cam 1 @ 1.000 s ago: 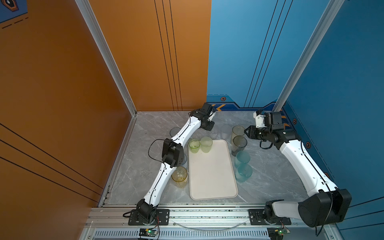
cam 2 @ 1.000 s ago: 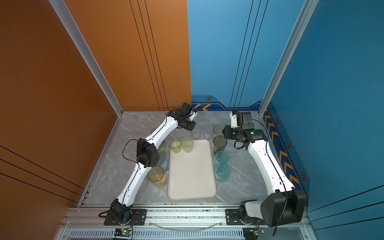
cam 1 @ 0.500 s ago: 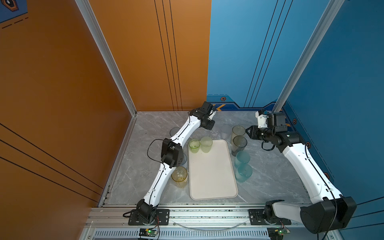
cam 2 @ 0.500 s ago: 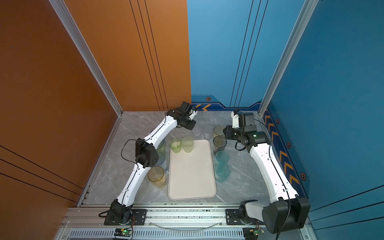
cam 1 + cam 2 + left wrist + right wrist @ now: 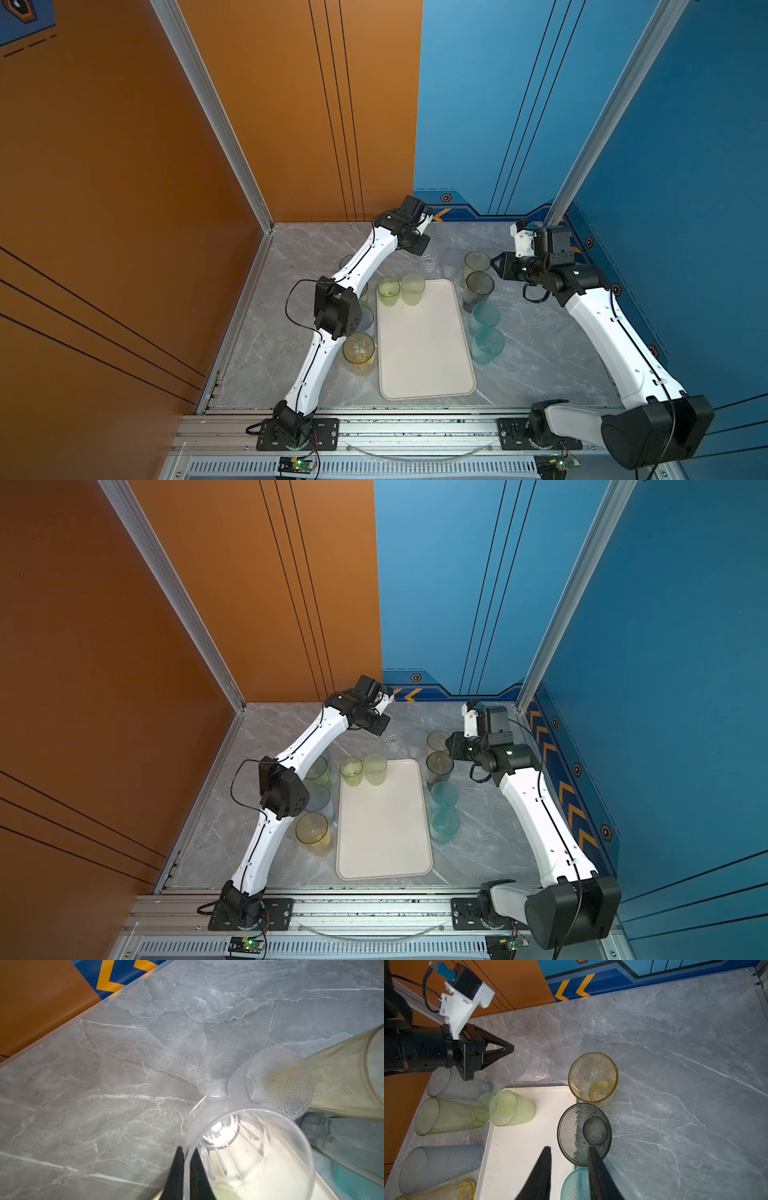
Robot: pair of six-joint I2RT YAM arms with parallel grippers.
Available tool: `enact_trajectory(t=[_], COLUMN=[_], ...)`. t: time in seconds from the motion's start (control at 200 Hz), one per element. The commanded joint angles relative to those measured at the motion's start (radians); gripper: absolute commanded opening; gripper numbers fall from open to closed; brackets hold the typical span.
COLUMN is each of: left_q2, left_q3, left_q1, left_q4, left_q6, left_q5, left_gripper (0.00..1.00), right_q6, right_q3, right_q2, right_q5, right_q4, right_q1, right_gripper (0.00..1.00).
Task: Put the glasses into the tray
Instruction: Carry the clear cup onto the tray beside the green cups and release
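The cream tray (image 5: 424, 365) lies in the middle of the marble top, with two green glasses (image 5: 412, 288) at its far end. My left gripper (image 5: 187, 1149) is shut on the rim of a clear glass (image 5: 249, 1147) just beyond the tray's far edge, one finger inside and one outside. My right gripper (image 5: 570, 1148) is open and hovers over the near rim of a smoky grey glass (image 5: 591, 1130). An amber glass (image 5: 592, 1076) stands right behind the grey one. In both top views the right gripper (image 5: 494, 265) sits beside these two glasses.
Two teal glasses (image 5: 486, 332) stand right of the tray and a yellow glass (image 5: 359, 351) stands left of it. More glasses are partly hidden under the left arm (image 5: 332, 307). A frosted glass (image 5: 451, 259) stands next to the clear one. Walls close in the back and both sides.
The right arm's elbow has swung outward and toward the front while its gripper stayed by the grey and amber glasses. The left arm and its clear glass have risen a little.
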Motion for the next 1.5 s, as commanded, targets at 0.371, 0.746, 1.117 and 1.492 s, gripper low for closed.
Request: enact_trajectory(t=[0.371,0.746,1.117,1.492], left_q2=[-0.196,-0.155,-0.102,-0.051], left_q3=[-0.208,-0.23,-0.234,-0.191], left_q1=[-0.121,-0.148,-0.148,-0.132], left_q4=[0.002,0.001,-0.011,-0.016], left_q6=[0.07,0.078,0.081,0.085], left_q5=[0.001,-0.001,0.0,0.012], left_gripper=[0.03,0.03,0.03,0.03], right_q6=[0.022,0.022,0.022,0.019], right_q3=[-0.003,-0.008,-0.003,0.002], right_q2=[-0.043,-0.061,-0.044,-0.026], right_q5=[0.039,0.062,0.064,0.066], right_q4=[-0.044,-0.061,-0.06,-0.058], right_q1=[0.052,0.065,0.067,0.067], right_gripper=[0.29,0.29,0.29,0.29])
